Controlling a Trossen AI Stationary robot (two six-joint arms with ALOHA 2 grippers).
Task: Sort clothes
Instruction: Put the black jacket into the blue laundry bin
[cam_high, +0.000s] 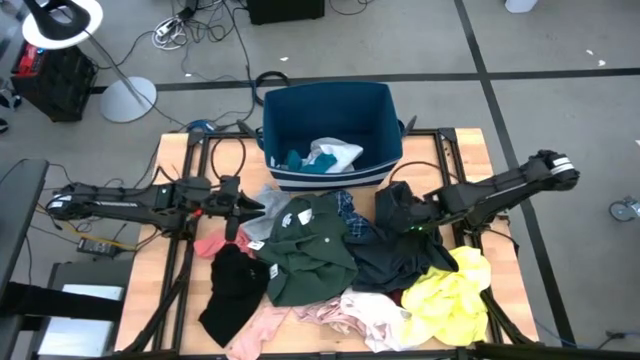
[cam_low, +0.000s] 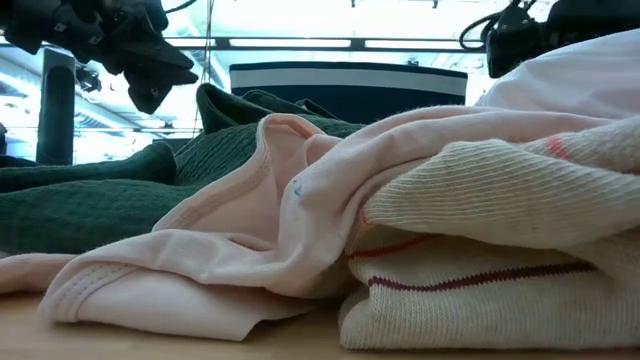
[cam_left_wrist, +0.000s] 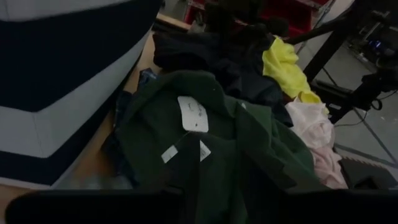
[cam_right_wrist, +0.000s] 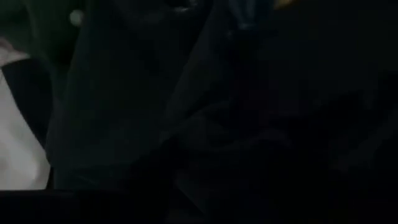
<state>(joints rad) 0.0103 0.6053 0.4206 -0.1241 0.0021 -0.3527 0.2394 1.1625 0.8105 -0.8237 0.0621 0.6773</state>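
Dark left gripper (cam_high: 262, 206) over clothes (cam_high: 320, 250), arm outstretched

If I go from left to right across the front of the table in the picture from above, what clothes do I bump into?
Black top → pink clothes → yellow top.

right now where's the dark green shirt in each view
High view: dark green shirt mid-table, just in front of the navy bin.
Low view: it lies left, behind the pink garment.
Left wrist view: fills the centre, white labels showing.
Right wrist view: too dark to tell.
Shared landmark: the navy bin with white stripes.
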